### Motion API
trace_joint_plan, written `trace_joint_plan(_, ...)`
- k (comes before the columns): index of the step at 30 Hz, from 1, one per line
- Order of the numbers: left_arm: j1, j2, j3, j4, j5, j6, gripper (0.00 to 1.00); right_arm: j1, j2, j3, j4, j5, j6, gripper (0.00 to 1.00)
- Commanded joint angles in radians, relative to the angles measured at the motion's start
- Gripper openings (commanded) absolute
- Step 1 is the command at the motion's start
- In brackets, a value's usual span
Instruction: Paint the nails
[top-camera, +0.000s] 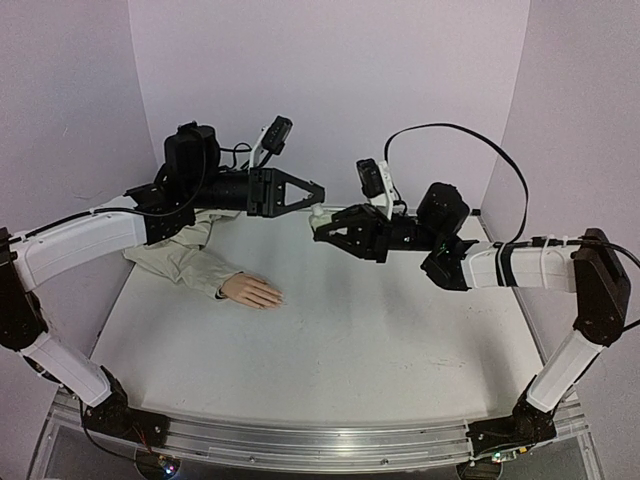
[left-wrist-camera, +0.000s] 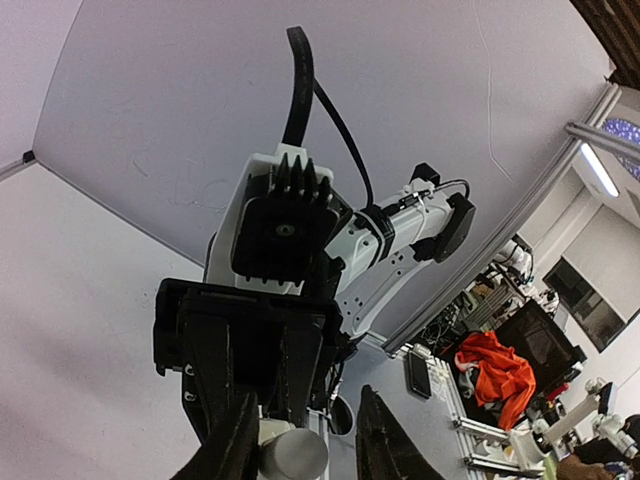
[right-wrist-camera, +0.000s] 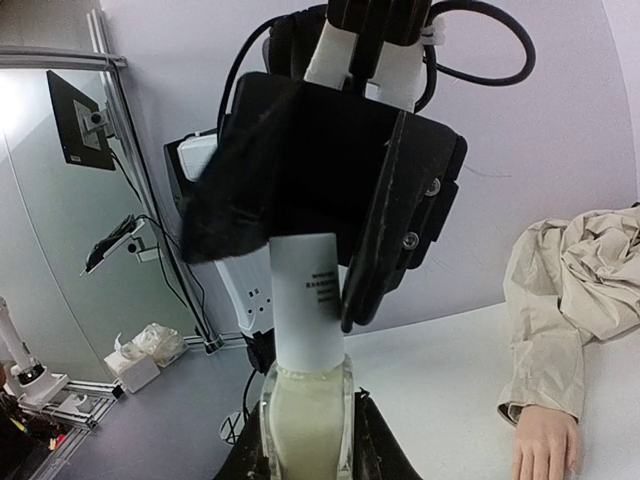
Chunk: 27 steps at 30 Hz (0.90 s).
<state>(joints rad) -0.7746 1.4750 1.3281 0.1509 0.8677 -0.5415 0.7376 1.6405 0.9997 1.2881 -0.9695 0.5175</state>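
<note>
The peach mannequin hand (top-camera: 252, 291) lies palm down on the white table (top-camera: 380, 340), in a beige sleeve (top-camera: 185, 255). Its nails are too small to make out. My right gripper (top-camera: 320, 228) is shut on a glass bottle of pale polish (right-wrist-camera: 305, 425), holding it in the air above the table's back. The bottle's white cap (right-wrist-camera: 308, 300) points at my left gripper (top-camera: 316, 190). The left jaws straddle the cap (left-wrist-camera: 295, 455): one finger (left-wrist-camera: 235, 430) lies against it, and a gap shows at the other finger (left-wrist-camera: 385, 440). The hand (right-wrist-camera: 545, 445) and sleeve (right-wrist-camera: 570, 300) also show in the right wrist view.
Lilac walls (top-camera: 330, 70) close the table at the back and both sides. A black cable (top-camera: 490, 140) loops above the right arm. An aluminium rail (top-camera: 300, 440) with both arm bases runs along the near edge.
</note>
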Motion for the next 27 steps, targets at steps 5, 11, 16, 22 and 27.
trace_joint_plan(5, -0.012, 0.013, 0.045, -0.009, -0.009, 0.045, 0.15, -0.003, -0.008, 0.035, 0.117, 0.071, 0.014, 0.00)
trace_joint_plan(11, -0.044, 0.018, 0.120, -0.281, -0.233, 0.168, 0.00, 0.007, -0.044, 0.075, -0.172, 0.419, -0.159, 0.00)
trace_joint_plan(16, -0.108, 0.054, 0.225, -0.535, -0.685, 0.186, 0.00, 0.211, -0.060, 0.117, -0.379, 1.402, -0.458, 0.00)
trace_joint_plan(22, -0.106, 0.084, 0.261, -0.559, -0.657, 0.136, 0.00, 0.249, -0.021, 0.164, -0.378, 1.457, -0.571, 0.00)
trace_joint_plan(27, -0.103, 0.088, 0.257, -0.524, -0.591, 0.129, 0.00, 0.229, -0.035, 0.154, -0.418, 1.167, -0.551, 0.10)
